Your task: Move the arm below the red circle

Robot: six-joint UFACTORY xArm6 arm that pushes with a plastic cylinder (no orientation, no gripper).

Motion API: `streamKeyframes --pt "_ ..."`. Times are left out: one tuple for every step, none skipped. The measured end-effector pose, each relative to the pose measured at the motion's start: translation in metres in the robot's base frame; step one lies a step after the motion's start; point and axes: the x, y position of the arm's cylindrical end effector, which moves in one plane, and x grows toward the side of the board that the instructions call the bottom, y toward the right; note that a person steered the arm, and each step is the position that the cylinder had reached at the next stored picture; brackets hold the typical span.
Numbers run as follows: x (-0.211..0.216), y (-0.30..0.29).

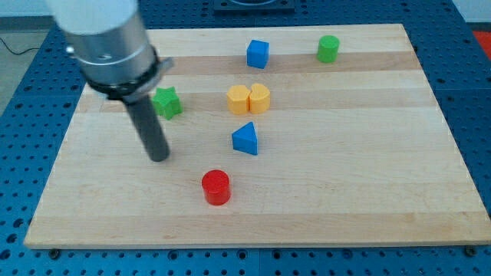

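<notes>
I am working without a pincer, so nothing is being pinched; my arm is ending in a dark rod, and my tip (159, 158) is resting on the table (368, 192) up and to the view's left of the red circle (216, 187), apart from it. The green star-like block (166, 102) is sitting just beside the rod. The two yellow blocks (248, 99) are touching each other, above the blue triangle (245, 139). The blue cube (258, 54) and green cylinder (328, 48) are lying near the view's top.
</notes>
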Motion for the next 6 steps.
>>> streamKeyframes --pt "0.016 0.062" --pt "0.041 0.128" --pt "0.069 0.156" --pt "0.087 0.120" --pt "0.089 0.060" --pt "0.091 0.052"
